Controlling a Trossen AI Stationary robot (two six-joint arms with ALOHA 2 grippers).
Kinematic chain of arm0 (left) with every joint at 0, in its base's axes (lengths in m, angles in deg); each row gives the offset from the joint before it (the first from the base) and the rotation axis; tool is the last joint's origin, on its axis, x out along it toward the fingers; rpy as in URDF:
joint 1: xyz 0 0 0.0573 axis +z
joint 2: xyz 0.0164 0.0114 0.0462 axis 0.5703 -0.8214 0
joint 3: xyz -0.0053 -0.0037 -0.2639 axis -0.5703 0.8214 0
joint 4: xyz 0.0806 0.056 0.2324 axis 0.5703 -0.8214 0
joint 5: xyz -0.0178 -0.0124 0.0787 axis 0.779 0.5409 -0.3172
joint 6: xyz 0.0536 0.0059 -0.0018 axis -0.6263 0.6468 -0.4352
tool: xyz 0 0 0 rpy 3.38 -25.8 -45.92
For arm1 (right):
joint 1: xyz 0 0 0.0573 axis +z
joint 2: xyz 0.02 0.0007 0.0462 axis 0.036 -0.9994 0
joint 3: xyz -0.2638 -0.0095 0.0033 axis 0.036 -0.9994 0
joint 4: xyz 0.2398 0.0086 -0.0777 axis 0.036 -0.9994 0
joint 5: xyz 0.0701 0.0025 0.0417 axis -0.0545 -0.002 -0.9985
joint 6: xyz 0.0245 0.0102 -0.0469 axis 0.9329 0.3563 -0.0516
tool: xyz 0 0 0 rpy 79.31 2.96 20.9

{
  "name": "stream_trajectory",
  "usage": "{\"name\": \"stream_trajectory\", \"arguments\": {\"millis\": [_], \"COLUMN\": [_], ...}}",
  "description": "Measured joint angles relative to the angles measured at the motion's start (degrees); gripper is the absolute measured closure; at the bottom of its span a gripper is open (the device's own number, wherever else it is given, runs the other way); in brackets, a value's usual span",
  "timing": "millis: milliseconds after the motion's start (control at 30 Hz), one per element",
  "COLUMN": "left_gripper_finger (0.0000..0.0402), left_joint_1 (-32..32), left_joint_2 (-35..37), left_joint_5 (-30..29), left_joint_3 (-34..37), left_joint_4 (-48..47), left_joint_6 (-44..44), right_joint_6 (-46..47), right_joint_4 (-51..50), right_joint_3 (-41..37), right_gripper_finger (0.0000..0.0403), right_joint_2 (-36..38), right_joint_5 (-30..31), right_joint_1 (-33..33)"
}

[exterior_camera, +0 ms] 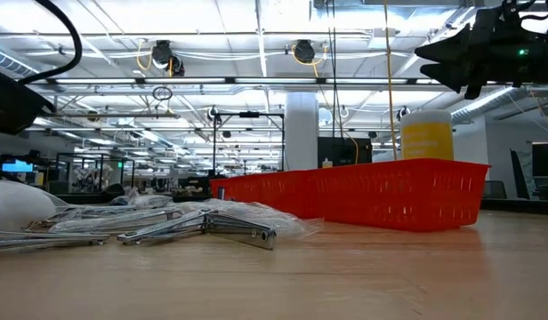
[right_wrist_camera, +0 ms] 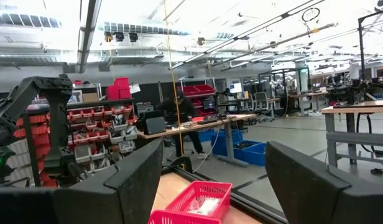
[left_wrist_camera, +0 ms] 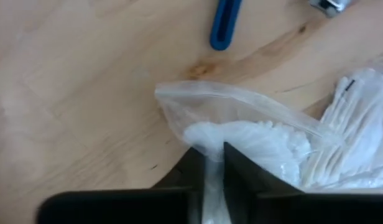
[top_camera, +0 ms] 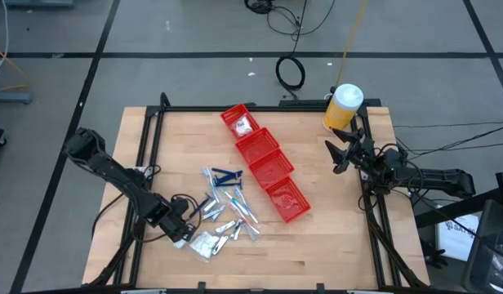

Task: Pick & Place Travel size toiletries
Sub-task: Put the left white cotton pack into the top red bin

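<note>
Toiletries (top_camera: 223, 208) scattered flat on table mid-front: dark blue pieces (top_camera: 225, 174), clear-wrapped sticks (top_camera: 243, 206), small silvery pieces (top_camera: 224, 229). White packets (top_camera: 204, 243) at near-left edge of pile; one clear-bagged packet (left_wrist_camera: 241, 134) pinched at its edge.

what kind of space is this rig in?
Looks like a large open robotics lab or workshop: exposed ceiling trusses and lights, rows of workbenches, shelving with red parts bins, cables on the floor.

Grey floor (top_camera: 178, 24) w/ dark seams, black cables (top_camera: 291, 72) coiled on it. Wood table (top_camera: 317, 237) in black frame. Beyond: open workshop, white ceiling w/ strip lights (exterior_camera: 256, 53), white pillar (exterior_camera: 302, 129), desks (right_wrist_camera: 198, 127), blue crates (right_wrist_camera: 241, 149), red-bin shelves (right_wrist_camera: 98, 127); person stood by a desk.
</note>
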Motion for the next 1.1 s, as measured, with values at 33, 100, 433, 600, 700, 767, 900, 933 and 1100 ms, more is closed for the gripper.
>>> {"name": "stream_trajectory", "arguments": {"millis": [33,100,433,600,700,767,900,933,1100], "left_gripper_finger": [0.0393,0.0392,0.0398,0.0398,0.0400,0.0398,0.0400,0.0400,0.0400], "left_joint_1": [0.00,-0.01,-0.02,0.30,1.73,3.06,6.69,7.89,14.78], "left_joint_2": [0.26,1.13,8.79,12.77,15.02,16.41,18.82,19.16,19.71], "left_joint_5": [0.12,0.06,-5.48,-9.49,-13.46,-16.28,-19.02,-19.80,-21.54], "left_joint_3": [0.00,0.01,0.15,0.15,0.15,0.15,0.15,0.15,0.15], "left_joint_4": [-0.07,-0.44,-2.96,-6.36,-6.19,-4.96,0.32,2.23,13.58], "left_joint_6": [-0.38,-0.53,-0.80,-3.76,-8.41,-11.70,-22.30,-25.75,-46.67], "right_joint_6": [0.00,0.02,0.04,0.04,0.04,0.04,0.04,0.04,0.04], "right_joint_4": [0.00,0.00,0.00,0.00,0.00,0.00,0.00,-0.01,-0.02], "right_joint_3": [0.00,0.00,0.00,0.00,0.02,0.02,0.02,0.02,0.02], "right_gripper_finger": [0.0135,0.0135,0.0135,0.0135,0.0135,0.0135,0.0135,0.0135,0.0135], "right_joint_2": [-0.01,0.00,0.00,0.00,-0.01,0.00,-0.01,-0.02,-0.02], "right_joint_5": [0.02,0.03,0.07,0.08,0.08,0.07,0.07,0.07,0.07], "right_joint_1": [0.00,0.00,0.00,0.00,0.00,0.00,0.00,0.00,0.00]}}
